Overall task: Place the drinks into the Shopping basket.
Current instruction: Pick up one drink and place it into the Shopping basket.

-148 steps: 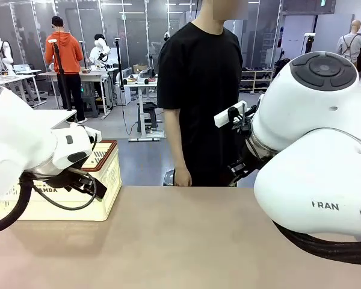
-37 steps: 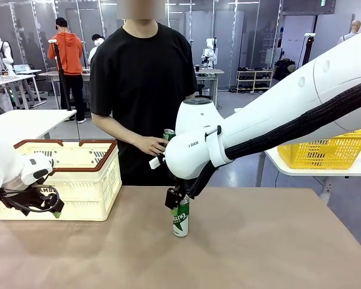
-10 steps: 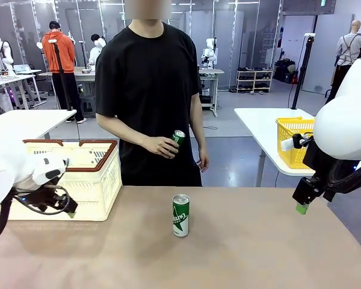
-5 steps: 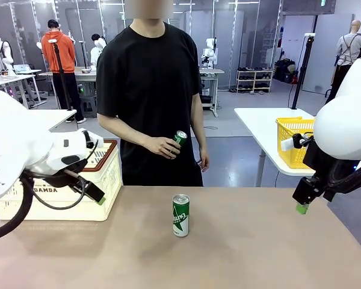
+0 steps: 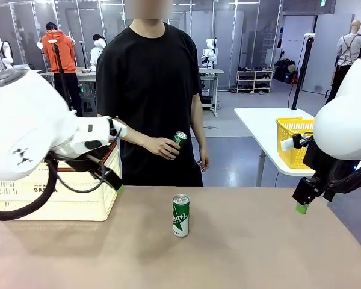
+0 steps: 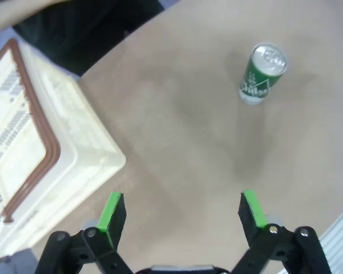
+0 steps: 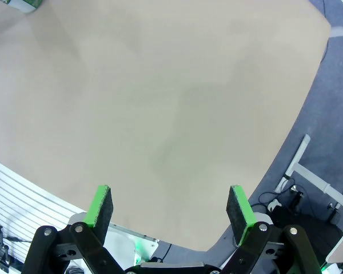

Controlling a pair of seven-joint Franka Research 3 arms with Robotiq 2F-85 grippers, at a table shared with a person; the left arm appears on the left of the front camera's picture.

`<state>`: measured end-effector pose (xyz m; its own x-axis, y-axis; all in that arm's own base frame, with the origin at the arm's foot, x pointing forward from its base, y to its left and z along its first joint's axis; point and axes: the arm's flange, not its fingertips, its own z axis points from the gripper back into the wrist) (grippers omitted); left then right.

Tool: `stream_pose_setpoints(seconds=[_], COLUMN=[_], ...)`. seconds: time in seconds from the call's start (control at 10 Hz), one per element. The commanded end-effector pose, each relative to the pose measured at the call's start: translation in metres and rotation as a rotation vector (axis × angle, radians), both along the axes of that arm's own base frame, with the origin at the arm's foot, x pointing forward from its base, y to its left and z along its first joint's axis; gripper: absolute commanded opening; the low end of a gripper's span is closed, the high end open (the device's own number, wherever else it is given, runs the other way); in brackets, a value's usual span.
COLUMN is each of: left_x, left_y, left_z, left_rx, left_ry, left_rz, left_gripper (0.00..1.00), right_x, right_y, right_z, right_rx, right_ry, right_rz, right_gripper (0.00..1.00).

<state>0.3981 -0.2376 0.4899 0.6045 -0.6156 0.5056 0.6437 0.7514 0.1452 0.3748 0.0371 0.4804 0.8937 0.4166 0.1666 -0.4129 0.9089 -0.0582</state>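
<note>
Jaws spread and empty, the left gripper (image 6: 180, 206) hovers by the Shopping basket (image 6: 74, 131) corner, the upright green can (image 6: 262, 74) standing well ahead on the table (image 6: 177, 125), probably light, rigid, slick and dentable, best pinched across its mid-body, while the right gripper (image 7: 168, 206) hangs equally wide, far right.

Counter (image 5: 246, 253): tan, matte top. Person in black T-shirt (image 5: 147, 90) stood at counter's far edge, facing it. White side table (image 5: 259, 123) stood beyond counter's far right corner; yellow mesh basket (image 5: 292, 141) sat on it. Person in orange hoodie (image 5: 57, 51) stood well beyond counter's far left. Grey floor (image 5: 228, 153) lay behind counter.
</note>
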Motion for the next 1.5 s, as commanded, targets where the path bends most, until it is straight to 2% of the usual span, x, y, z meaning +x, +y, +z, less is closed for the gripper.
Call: stream_pose_setpoints(seconds=[0.0,0.3,0.4,0.8,0.9,1.0,1.4], left_x=[0.026,0.054,0.06,0.089,0.086,0.071,0.0], left_y=[-0.039,-0.111,-0.131,-0.163,-0.16,-0.147,-0.078], left_z=[-0.002,-0.016,-0.018,-0.033,-0.037,-0.035,-0.035], left_rx=[0.024,0.062,0.082,0.116,0.131,0.165,0.144], left_ry=[0.024,0.066,0.059,0.126,0.143,0.131,0.123], left_rz=[-0.103,-0.213,-0.23,-0.251,-0.242,-0.247,-0.252], left_gripper=[1.0,1.0,1.0,1.0,1.0,1.0,1.0], right_x=[0.0,0.0,0.0,0.0,0.0,0.0,0.0], right_y=[-0.002,-0.002,-0.002,-0.002,-0.002,-0.002,-0.002], right_z=[0.001,0.001,0.001,0.001,0.001,0.001,0.001], right_rx=[-0.003,-0.003,-0.003,-0.003,-0.003,-0.003,-0.003], right_ry=[0.003,0.003,0.003,0.003,0.003,0.003,0.003], right_rz=[0.012,0.012,0.012,0.012,0.012,0.012,0.012], right_gripper=[1.0,1.0,1.0,1.0,1.0,1.0,1.0])
